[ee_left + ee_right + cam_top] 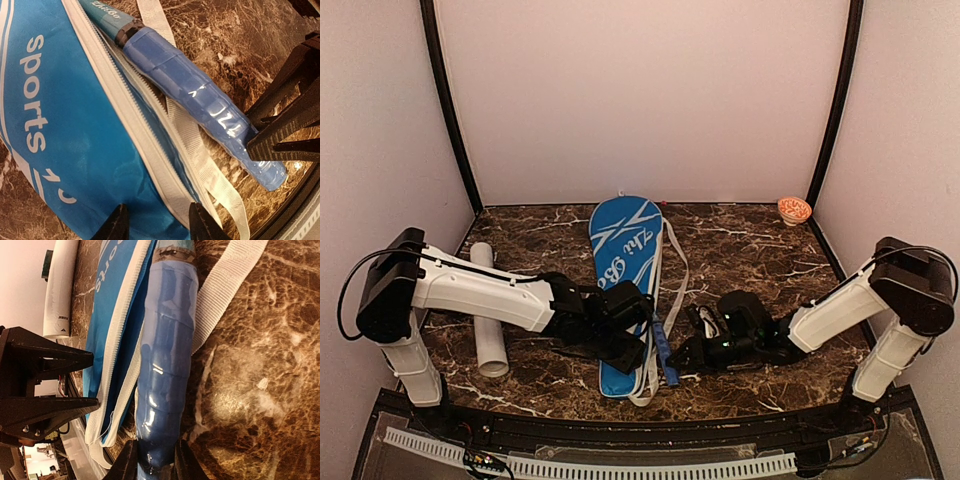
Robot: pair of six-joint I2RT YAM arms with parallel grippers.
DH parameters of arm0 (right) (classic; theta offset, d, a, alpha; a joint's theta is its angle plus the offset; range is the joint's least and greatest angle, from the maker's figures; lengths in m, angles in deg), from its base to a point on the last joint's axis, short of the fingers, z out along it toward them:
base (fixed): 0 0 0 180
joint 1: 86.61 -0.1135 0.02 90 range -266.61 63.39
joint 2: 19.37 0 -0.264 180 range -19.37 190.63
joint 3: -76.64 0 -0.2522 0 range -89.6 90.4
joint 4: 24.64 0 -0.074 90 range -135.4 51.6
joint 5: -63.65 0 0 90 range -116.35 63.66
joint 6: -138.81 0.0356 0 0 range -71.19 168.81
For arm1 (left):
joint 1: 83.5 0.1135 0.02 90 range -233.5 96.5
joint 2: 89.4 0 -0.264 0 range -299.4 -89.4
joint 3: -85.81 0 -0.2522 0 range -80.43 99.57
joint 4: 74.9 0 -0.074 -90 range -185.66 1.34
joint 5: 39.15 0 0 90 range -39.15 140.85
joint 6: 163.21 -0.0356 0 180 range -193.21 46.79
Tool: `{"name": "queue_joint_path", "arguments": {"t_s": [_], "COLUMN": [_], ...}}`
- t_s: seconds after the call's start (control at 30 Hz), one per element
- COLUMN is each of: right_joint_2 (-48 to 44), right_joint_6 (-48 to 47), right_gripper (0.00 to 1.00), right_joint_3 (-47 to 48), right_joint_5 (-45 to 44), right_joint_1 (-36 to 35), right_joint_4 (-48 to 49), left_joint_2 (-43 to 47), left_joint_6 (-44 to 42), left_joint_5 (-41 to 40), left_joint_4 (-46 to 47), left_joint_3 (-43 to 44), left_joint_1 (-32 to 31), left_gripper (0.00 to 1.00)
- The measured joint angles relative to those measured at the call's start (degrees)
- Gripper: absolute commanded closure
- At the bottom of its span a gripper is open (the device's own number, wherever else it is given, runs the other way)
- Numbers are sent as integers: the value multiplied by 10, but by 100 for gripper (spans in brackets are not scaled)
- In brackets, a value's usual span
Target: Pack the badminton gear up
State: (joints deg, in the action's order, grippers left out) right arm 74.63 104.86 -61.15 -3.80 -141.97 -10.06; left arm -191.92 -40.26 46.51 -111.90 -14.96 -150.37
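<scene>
Glossy blue film-wrapped racket handle [165,365], cylindrical, was clamped at its butt between the jaws of the right gripper [154,466]. Its long axis ran straight ahead of them into the zip mouth of the smooth blue cover [60,125], with the racket head hidden inside. Jaws of the left gripper [159,227] stood apart, the cover's edge between them. Woven white strap [225,295] lay alongside the handle. Farther ahead lay the white tube [60,285], its far end cut off.

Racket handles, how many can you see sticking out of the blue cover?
1. A blue racket handle pokes from the open side of the blue cover, gripped by the right pincer. A second racket may be hidden inside.
</scene>
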Motion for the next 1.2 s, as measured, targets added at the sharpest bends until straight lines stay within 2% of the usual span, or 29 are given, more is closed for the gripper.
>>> {"name": "queue_joint_path", "arguments": {"t_s": [0.1,0.27,0.5,0.6,0.8,1.03,1.2], "right_joint_2": [5,7,7,6,6,6,6], "right_joint_6": [2,5,12,13,15,17,17], "right_gripper": [80,81,83,83,83,83,84], "right_joint_3": [0,0,0,0,2,2,3], "right_joint_5": [0,0,1,2,1,2,2], "right_joint_1": [-2,-4,-13,-14,-16,-16,-17], "right_joint_4": [5,10,12,12,12,12,12], "left_joint_2": [-2,-8,-19,-17,31,146,137], "left_joint_6": [1,3,4,4,9,52,87], "left_joint_5": [4,5,17,17,0,-28,-12], "left_joint_4": [5,13,22,24,6,-5,6], "left_joint_3": [0,0,-12,-17,-35,-88,-126], "left_joint_1": [0,0,-1,-1,-2,-2,0], "left_gripper": [60,81,100,100,73,68,61]}}
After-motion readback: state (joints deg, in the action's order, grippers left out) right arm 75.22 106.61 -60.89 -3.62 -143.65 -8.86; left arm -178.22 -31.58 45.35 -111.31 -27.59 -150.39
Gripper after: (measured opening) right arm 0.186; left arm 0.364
